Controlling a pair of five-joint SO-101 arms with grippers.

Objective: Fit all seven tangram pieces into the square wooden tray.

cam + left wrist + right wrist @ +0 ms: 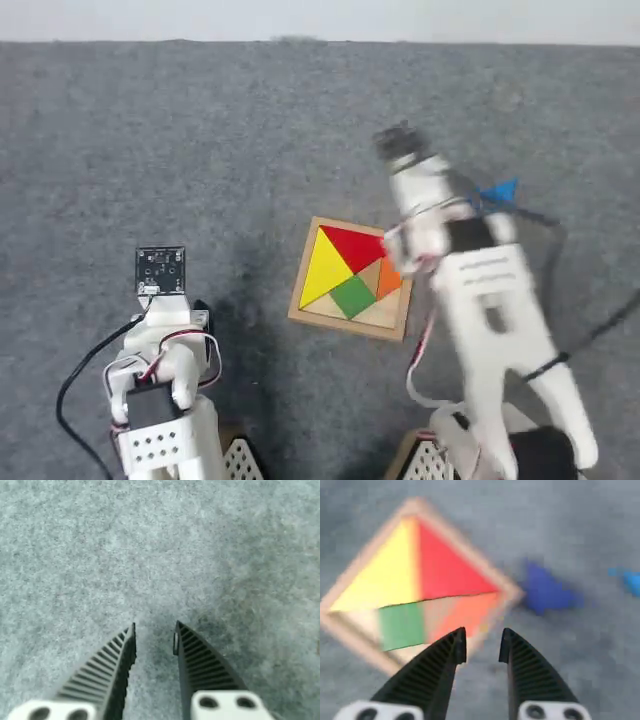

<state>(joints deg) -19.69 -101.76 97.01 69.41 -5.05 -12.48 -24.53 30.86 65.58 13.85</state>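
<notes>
The square wooden tray (305,312) lies mid-table and holds a yellow triangle (325,268), a red triangle (355,245), a green square (352,296) and an orange piece (389,281). In the right wrist view the tray (350,630) lies just beyond my right gripper (483,637), which hangs open and empty by the tray's edge. A dark blue piece (545,592) and a light blue piece (631,581) lie on the carpet outside the tray. The light blue piece (499,190) sits beside the right arm (440,225). My left gripper (155,630) is open over bare carpet.
Grey carpet (150,130) covers the whole table. The left arm (165,345) is folded back near the front edge at the left, well away from the tray. Cables trail from both arm bases.
</notes>
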